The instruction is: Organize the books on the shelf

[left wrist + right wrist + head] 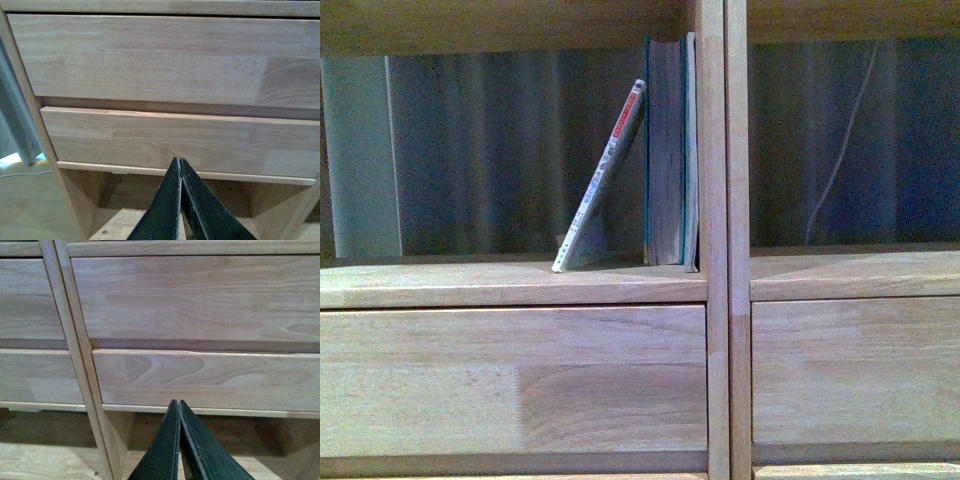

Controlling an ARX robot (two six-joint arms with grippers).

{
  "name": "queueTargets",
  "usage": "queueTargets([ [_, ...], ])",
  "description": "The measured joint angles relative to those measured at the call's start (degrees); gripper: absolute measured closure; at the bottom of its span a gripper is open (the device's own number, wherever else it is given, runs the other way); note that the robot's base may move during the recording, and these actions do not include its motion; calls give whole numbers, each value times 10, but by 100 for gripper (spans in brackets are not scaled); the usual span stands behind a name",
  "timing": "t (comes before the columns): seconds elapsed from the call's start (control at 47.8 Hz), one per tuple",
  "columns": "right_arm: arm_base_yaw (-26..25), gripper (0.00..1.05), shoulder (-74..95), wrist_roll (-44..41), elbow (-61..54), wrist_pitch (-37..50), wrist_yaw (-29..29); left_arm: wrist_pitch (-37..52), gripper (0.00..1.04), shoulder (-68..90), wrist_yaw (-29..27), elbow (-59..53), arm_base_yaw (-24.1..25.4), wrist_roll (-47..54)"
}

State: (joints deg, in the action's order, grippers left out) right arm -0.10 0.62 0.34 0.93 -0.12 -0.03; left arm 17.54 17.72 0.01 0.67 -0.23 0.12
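Light-wood shelf [520,285], thin book [605,180] leaning on teal book [665,150]

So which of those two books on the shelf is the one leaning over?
The thin softcover with the white spine and red lettering leans, its top resting against the thicker teal-covered book with yellowed pages, which stands upright beside the light-wood centre upright.

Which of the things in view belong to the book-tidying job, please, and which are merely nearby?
Job: thin white-spined book, leaning; teal book, upright; shelf; left gripper and right gripper, both closed, empty.

Nearby: hanging cable; drawer fronts.
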Motion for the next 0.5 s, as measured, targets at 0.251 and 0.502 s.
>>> queueTargets([
  [0.251,0,102,-2,0,0,0,0,-46,102,-49,0,0,0,0],
  [0.502,0,102,-2,0,0,0,0,-77,102,-79,0,0,0,0],
])
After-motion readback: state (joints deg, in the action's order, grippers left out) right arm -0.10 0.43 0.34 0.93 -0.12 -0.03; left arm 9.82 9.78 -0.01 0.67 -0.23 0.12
